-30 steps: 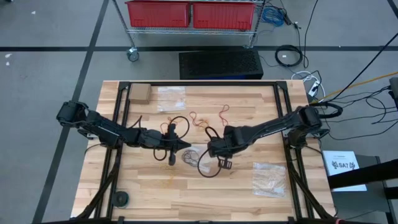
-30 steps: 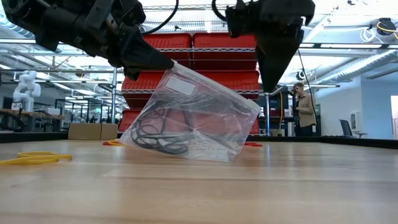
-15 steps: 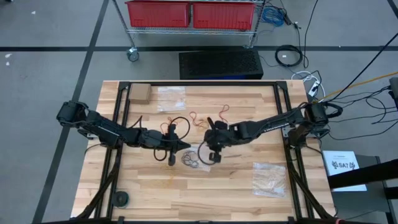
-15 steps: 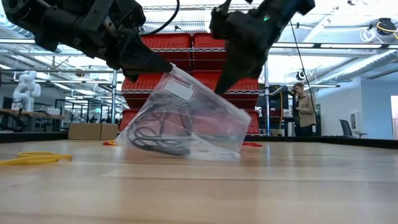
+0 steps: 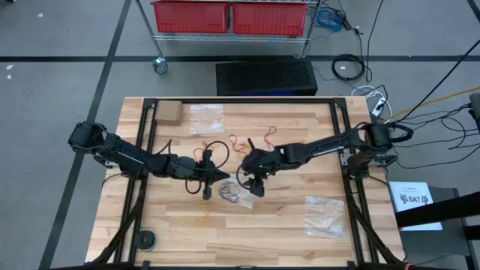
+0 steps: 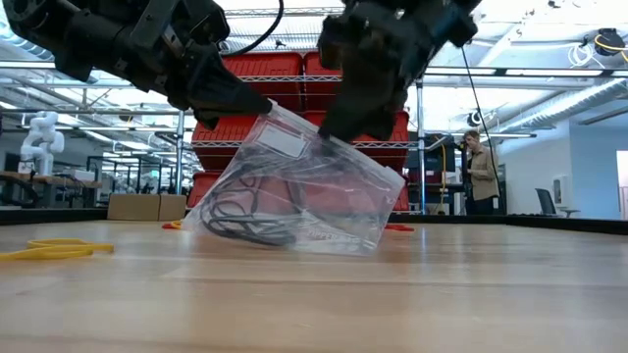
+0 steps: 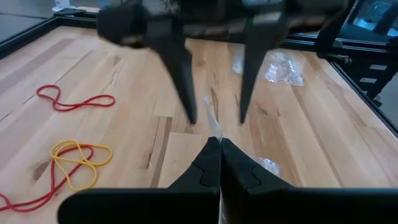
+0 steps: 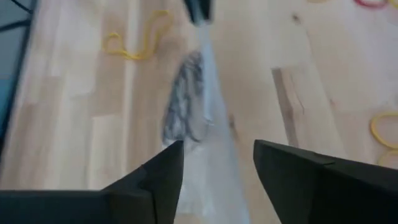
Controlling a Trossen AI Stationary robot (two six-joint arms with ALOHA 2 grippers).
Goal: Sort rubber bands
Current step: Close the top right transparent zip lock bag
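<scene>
Even overhead light, soft shadows on the table (image 5: 300,232). Low view backlit, arms dark silhouettes. Both wrist views motion-blurred; near tool (image 8: 217,168) unfocused.

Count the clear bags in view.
3. Far bag by the table's far edge; right bag on the right side, nearer; middle bag mid-table, pinched by the left gripper, dark bands inside. None seems hidden.

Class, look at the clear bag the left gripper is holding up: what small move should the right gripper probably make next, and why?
Probably close on the free edge of the clear bag. The left gripper is shut on the other edge, and the right gripper is open with the bag between its fingers, so a second pinch could spread the mouth.
</scene>
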